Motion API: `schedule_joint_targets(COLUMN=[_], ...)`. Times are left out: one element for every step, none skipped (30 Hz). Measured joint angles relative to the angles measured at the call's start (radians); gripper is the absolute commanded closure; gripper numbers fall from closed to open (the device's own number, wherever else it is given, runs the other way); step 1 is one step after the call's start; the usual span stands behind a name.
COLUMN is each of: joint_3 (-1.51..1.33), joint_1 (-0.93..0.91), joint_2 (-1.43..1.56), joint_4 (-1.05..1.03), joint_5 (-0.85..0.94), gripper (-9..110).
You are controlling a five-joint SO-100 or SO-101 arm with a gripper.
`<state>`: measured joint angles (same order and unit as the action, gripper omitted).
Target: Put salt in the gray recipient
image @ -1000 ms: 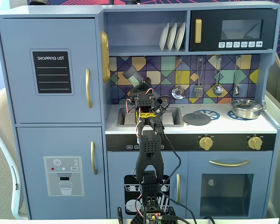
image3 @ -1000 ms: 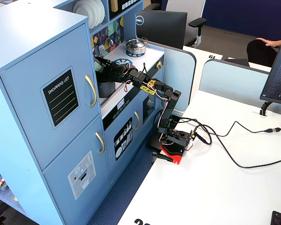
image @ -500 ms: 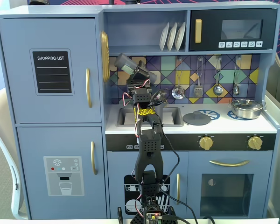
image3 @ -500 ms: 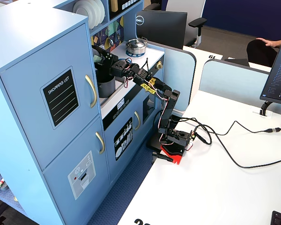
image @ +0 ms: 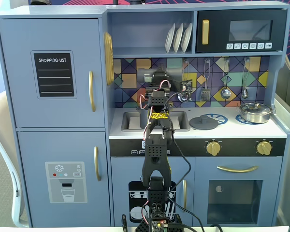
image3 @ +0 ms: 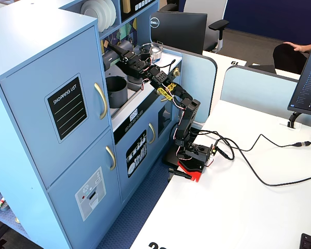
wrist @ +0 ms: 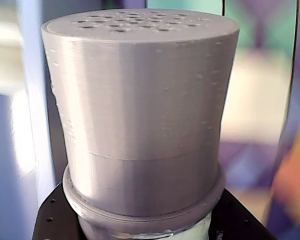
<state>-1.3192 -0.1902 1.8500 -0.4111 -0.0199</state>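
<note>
A: The salt shaker [wrist: 140, 115] is seen gripped between the fingers [image3: 112, 55], raised above the gray pot [image3: 116, 91] in the sink.

B: It should be tipped directly over the pot's opening.

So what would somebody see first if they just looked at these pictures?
Probably the big blue toy kitchen, with a black robot arm reaching up over its sink. The claw is holding a gray salt shaker, whose top with little holes fills the wrist view. A dark gray pot sits just below it in the sink.
</note>
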Motion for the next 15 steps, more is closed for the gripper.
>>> schedule_joint_targets(joint_3=[0.0, 0.0, 0.0, 0.0, 0.0, 0.0, 0.0, 0.0, 0.0, 0.0, 0.0, -0.002, -0.002, -0.005, -0.012], joint_1=[-0.023, -0.046, -0.072, -0.098, -0.127, -0.158, -0.187, -0.216, -0.245, -0.275, -0.304, -0.333, -0.364, -0.39, -0.419], joint_2=[0.0, 0.0, 0.0, 0.0, 0.0, 0.0, 0.0, 0.0, 0.0, 0.0, 0.0, 0.0, 0.0, 0.0, 0.0], joint_4=[-0.006, -0.008, -0.009, -0.015, -0.018, -0.02, -0.02, -0.02, -0.02, -0.018, -0.014, -0.006, 0.005, 0.017, 0.028], joint_5=[0.037, 0.074, 0.112, 0.146, 0.179, 0.215, 0.252, 0.29, 0.331, 0.376, 0.42, 0.468, 0.52, 0.571, 0.627], gripper=[101, 101, 101, 101, 101, 101, 101, 101, 101, 101, 101, 101, 101, 101, 101])
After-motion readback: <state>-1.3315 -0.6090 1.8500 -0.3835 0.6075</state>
